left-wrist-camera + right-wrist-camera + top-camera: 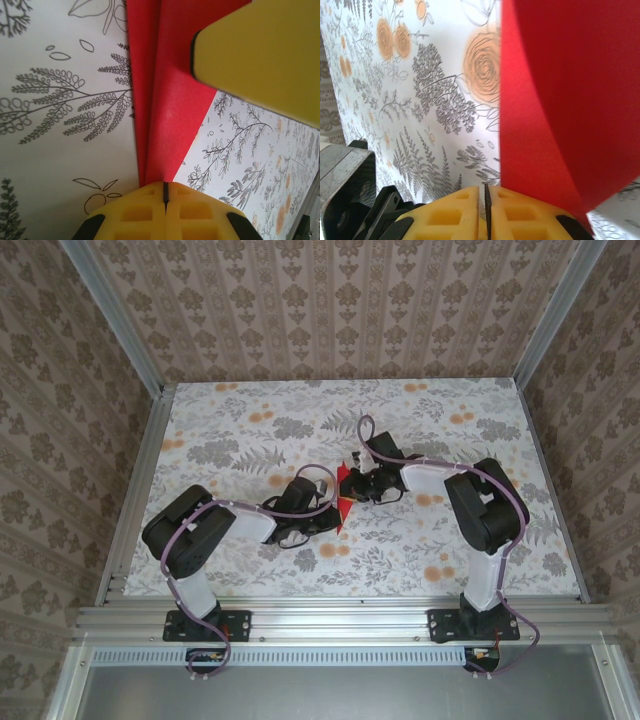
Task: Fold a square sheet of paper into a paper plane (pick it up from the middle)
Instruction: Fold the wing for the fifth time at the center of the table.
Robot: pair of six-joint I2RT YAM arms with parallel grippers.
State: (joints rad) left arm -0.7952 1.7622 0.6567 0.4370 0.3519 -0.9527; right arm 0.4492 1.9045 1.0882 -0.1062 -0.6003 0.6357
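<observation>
Left tool [165, 186] pinches thin, floppy red paper [170, 100] at its crease, the stiffest hold; right tool [486, 190] slightly open alongside, grip unclear.

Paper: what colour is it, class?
The paper is plain bright red, clearest in the left wrist view.
</observation>
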